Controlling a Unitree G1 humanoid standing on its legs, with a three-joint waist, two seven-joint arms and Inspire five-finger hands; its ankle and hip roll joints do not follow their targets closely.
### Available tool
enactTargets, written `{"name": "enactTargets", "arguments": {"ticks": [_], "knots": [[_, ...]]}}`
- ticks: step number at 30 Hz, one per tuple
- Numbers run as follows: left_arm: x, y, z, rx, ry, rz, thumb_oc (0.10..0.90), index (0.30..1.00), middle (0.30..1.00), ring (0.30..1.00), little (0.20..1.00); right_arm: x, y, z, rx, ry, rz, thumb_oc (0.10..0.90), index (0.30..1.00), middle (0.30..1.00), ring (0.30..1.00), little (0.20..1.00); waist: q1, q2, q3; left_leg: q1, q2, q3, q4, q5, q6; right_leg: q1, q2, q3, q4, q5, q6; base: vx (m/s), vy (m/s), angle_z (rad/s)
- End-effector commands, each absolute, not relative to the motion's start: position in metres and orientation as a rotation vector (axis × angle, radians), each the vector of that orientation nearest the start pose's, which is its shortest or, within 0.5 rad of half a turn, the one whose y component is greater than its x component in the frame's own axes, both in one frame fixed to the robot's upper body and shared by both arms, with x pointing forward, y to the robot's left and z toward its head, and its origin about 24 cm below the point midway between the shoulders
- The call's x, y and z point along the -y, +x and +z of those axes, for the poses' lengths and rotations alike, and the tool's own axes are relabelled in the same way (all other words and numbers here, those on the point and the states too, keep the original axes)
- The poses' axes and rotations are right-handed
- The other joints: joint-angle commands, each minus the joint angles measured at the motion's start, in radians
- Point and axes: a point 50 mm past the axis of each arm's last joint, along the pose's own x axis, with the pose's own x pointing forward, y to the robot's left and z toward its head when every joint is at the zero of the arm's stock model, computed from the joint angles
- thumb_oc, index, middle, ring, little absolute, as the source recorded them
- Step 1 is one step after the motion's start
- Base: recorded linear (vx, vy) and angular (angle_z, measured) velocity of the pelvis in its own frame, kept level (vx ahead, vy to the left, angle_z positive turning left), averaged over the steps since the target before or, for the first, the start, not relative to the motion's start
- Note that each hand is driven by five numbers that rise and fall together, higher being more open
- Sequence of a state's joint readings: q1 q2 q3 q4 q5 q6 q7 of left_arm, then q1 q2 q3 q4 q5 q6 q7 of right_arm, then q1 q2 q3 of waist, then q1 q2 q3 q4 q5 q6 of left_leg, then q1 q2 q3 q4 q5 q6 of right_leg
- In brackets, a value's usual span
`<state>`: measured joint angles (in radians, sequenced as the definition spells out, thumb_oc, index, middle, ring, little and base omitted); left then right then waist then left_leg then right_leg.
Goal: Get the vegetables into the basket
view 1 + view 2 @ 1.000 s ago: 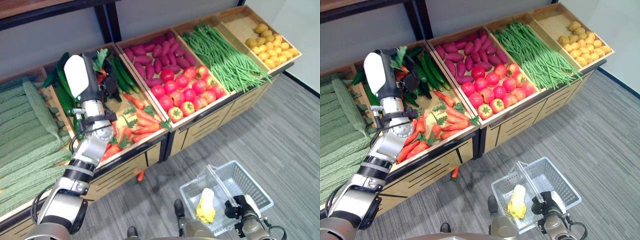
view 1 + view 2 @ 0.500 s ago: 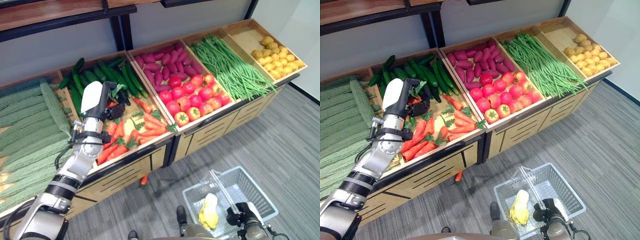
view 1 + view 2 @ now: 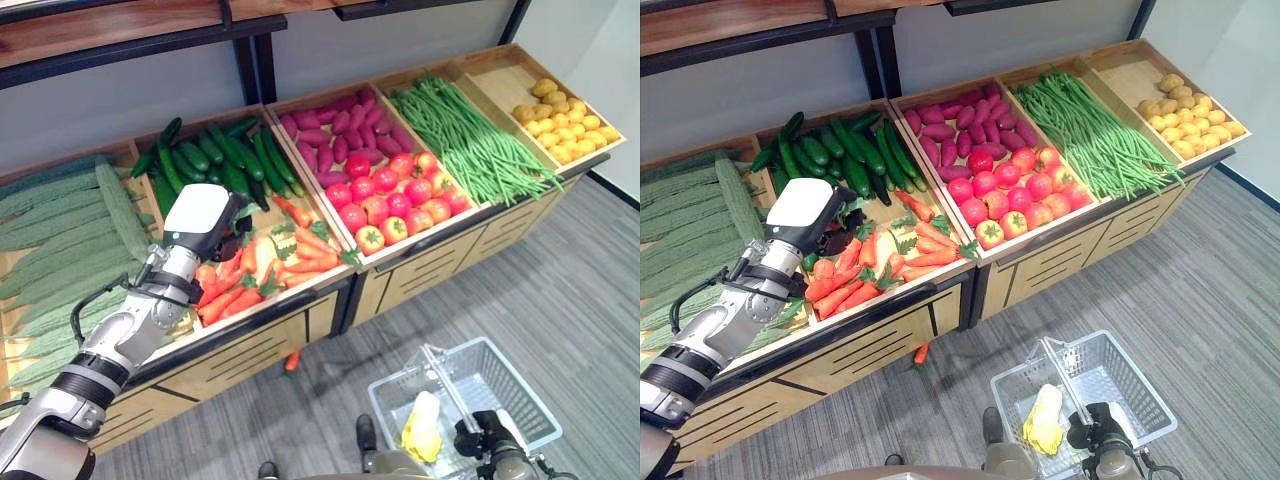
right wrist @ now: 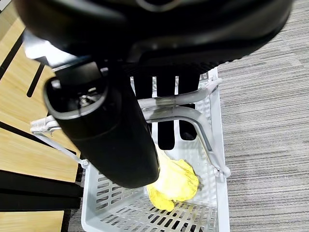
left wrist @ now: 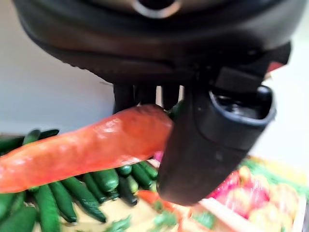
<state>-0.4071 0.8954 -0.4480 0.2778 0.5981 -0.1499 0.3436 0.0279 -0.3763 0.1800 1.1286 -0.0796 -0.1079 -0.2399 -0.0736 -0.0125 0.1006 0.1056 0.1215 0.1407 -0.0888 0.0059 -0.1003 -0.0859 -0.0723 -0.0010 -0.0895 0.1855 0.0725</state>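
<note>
Left hand (image 5: 203,145) grips a carrot (image 5: 82,150), lifted above the carrot bin (image 3: 262,262). Right hand (image 4: 111,130) curls round the handle (image 4: 178,104) of the basket (image 3: 1140,395) (yellow item inside). Transfer step in hand; the next move likely calls for carrying the carrot across to the basket.

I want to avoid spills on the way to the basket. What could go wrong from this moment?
1. The left hand pinches the carrot near one end; most of it sticks out, so it may slip or swing.
2. The basket hangs from the right hand by its handle, so it may sway during the drop.
3. One carrot already lies on the floor.
</note>
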Motion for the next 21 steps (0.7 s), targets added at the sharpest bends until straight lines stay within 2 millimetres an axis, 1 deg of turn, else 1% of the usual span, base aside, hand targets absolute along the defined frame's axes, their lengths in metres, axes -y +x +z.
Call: {"name": "enactTargets", "arguments": {"ticks": [1,8,12,13,16,18,19,20,21], "knots": [[-0.229,0.329,0.186,0.649,1.584,0.064,0.400,0.300,0.300,0.300,0.300,0.302,0.128,-0.117,-0.874,-0.652,-0.254,0.400,0.300,0.300,0.300,0.300,-0.015,-0.017,-0.064,-0.038,-0.005,-0.038,0.002,-0.013,0.000,0.053,-0.100,-0.035,0.002,-0.073,0.125,0.00,0.000,0.00],[-0.228,0.324,0.181,0.645,1.582,0.031,0.400,0.300,0.300,0.300,0.300,0.305,0.125,-0.116,-0.878,-0.658,-0.261,0.400,0.300,0.300,0.300,0.300,-0.019,-0.019,-0.061,-0.024,-0.008,-0.027,0.002,-0.019,0.005,0.056,-0.099,-0.026,0.002,-0.072,0.127,0.00,0.000,0.00],[-0.230,0.319,0.184,0.656,1.579,0.014,0.400,0.300,0.300,0.300,0.300,0.305,0.128,-0.114,-0.865,-0.648,-0.268,0.400,0.300,0.300,0.300,0.300,-0.015,-0.029,-0.060,-0.013,-0.013,-0.020,0.002,-0.024,0.012,0.060,-0.102,-0.020,0.002,-0.070,0.131,0.02,0.044,-0.03],[-0.228,0.317,0.186,0.675,1.571,0.004,0.400,0.300,0.300,0.300,0.300,0.306,0.125,-0.116,-0.881,-0.644,-0.275,0.400,0.300,0.300,0.300,0.300,-0.014,-0.033,-0.058,-0.007,-0.017,-0.016,0.002,-0.027,0.018,0.059,-0.105,-0.015,0.002,-0.067,0.134,0.01,0.061,-0.06],[-0.226,0.312,0.191,0.699,1.567,-0.010,0.400,0.300,0.300,0.300,0.300,0.306,0.128,-0.115,-0.873,-0.643,-0.269,0.400,0.300,0.300,0.300,0.300,-0.012,-0.042,-0.051,-0.001,-0.025,-0.008,0.007,-0.032,0.028,0.059,-0.110,-0.003,0.002,-0.061,0.138,0.00,0.071,-0.06],[-0.220,0.308,0.195,0.740,1.556,-0.038,0.400,0.300,0.300,0.300,0.300,0.306,0.129,-0.114,-0.871,-0.644,-0.270,0.400,0.300,0.300,0.300,0.300,-0.010,-0.052,-0.039,-0.016,-0.037,-0.004,0.051,-0.051,0.040,0.056,-0.122,0.007,0.012,-0.054,0.141,-0.05,0.121,-0.10],[-0.212,0.305,0.200,0.781,1.546,-0.075,0.400,0.300,0.300,0.300,0.300,0.307,0.127,-0.115,-0.876,-0.641,-0.272,0.400,0.300,0.300,0.300,0.300,-0.010,-0.061,-0.027,-0.036,-0.050,-0.005,0.087,-0.070,0.051,0.047,-0.135,0.016,0.028,-0.049,0.147,-0.05,0.112,-0.19],[-0.212,0.305,0.200,0.781,1.546,-0.075,0.400,0.300,0.300,0.300,0.300,0.307,0.127,-0.115,-0.876,-0.641,-0.272,0.400,0.300,0.300,0.300,0.300,-0.010,-0.061,-0.028,-0.037,-0.051,-0.004,0.088,-0.071,0.051,0.046,-0.136,0.016,0.028,-0.049,0.147,-0.05,0.147,-0.21],[-0.205,0.302,0.203,0.812,1.542,-0.102,0.400,0.300,0.300,0.300,0.300,0.307,0.125,-0.115,-0.885,-0.640,-0.275,0.400,0.300,0.300,0.300,0.300,-0.011,-0.063,-0.024,-0.041,-0.058,-0.005,0.095,-0.077,0.058,0.039,-0.143,0.019,0.038,-0.044,0.152,-0.05,0.172,-0.12]]}}
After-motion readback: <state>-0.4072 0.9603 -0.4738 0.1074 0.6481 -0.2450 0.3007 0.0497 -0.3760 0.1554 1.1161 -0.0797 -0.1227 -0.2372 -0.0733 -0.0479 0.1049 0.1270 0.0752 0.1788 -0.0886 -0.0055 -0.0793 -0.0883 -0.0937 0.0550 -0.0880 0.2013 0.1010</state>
